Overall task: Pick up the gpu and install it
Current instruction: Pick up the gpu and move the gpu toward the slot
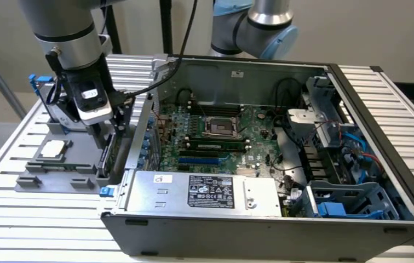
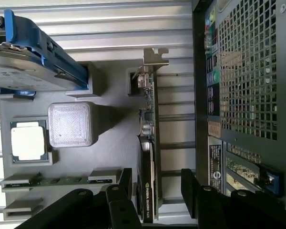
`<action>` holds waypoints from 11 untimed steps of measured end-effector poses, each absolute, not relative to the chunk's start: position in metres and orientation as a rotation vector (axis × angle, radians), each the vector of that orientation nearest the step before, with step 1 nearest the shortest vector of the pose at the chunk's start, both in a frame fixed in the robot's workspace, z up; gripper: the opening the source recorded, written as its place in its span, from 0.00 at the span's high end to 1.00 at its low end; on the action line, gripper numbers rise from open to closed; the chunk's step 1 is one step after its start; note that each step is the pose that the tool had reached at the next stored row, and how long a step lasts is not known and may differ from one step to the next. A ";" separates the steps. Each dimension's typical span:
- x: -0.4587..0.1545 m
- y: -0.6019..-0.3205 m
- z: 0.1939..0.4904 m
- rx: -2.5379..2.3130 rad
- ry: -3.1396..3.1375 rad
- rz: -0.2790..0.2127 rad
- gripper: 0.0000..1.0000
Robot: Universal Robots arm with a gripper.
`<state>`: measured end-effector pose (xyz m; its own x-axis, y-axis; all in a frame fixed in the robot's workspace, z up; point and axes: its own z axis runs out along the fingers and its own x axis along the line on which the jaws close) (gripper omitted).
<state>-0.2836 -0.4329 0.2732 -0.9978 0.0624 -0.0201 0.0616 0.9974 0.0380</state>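
Gpu (image 2: 150, 143): stands on its long edge in a slot of the grey tray (image 2: 114, 143). Its silver bracket (image 2: 155, 56) is at the end away from the tool. Not lifted; it sits fully in the tray.

Tool (image 2: 157, 175): released, jaws wide, one finger on each side of the card and close to its faces. Contact with either face cannot be made out. In the exterior view the arm comes straight down over the tray, just beside the case wall.

Same tray: chip (image 2: 28, 140), drive (image 2: 28, 62) in its blue frame, and a narrow memory stick (image 2: 52, 181), all apart from the gpu. The tray lies on the slatted bench (image 1: 32, 230), against the open case (image 1: 265, 230).

Step in hand: the pick, at the straddle stage and before any squeeze. Install not begun.

Judgement on the grip: the pads need to meet the flat faces squarely and hold firmly, since the card is thin and tall and could tip or twist. The lift should go straight up out of the slot, clear of the case wall alongside. Inside, the board (image 1: 214, 131) shows a blue slot (image 1: 203, 160), a likely seat.
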 end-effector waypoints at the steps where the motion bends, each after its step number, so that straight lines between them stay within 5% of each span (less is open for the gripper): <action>1: -0.285 -0.433 0.271 0.098 3.118 0.058 0.46; 11: -0.289 -0.431 0.253 0.110 3.118 0.058 0.46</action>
